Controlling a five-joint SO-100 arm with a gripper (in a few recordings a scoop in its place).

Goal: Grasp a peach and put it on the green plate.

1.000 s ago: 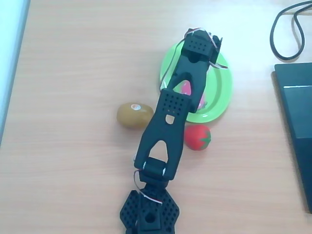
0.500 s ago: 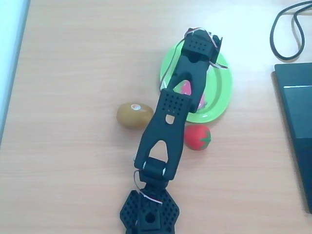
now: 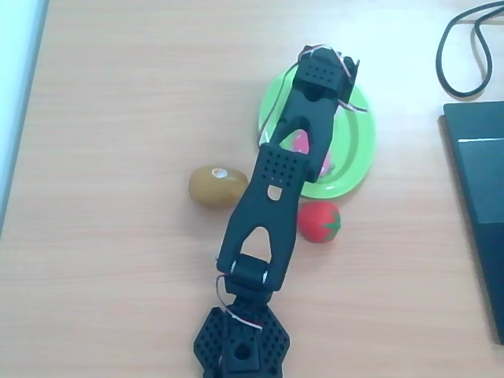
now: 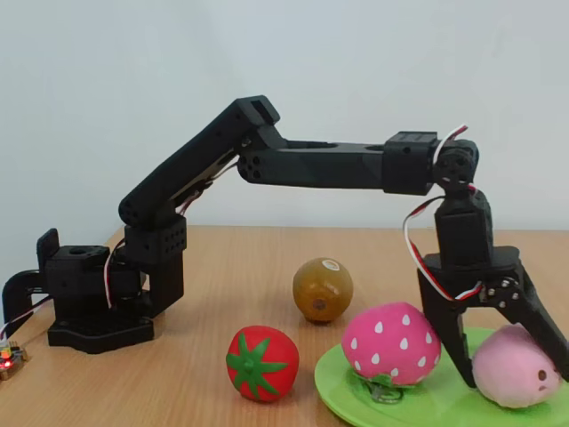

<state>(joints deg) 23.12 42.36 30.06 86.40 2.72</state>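
The pale pink peach (image 4: 511, 366) lies on the green plate (image 4: 342, 391) at its right end in the fixed view. My black gripper (image 4: 514, 374) points straight down over it. Its two fingers (image 4: 449, 334) stand spread on either side of the peach, close against it, and the fruit looks round and unsqueezed. The gripper looks open. In the overhead view my arm (image 3: 276, 177) reaches across the green plate (image 3: 358, 142) and covers the peach and the fingers.
A bright pink white-dotted strawberry (image 4: 391, 342) also lies on the plate, left of the peach. A red tomato (image 3: 319, 221) and a brown kiwi (image 3: 217, 186) lie on the wooden table beside the plate. A black device (image 3: 480, 205) and cable (image 3: 465, 47) are at the overhead right edge.
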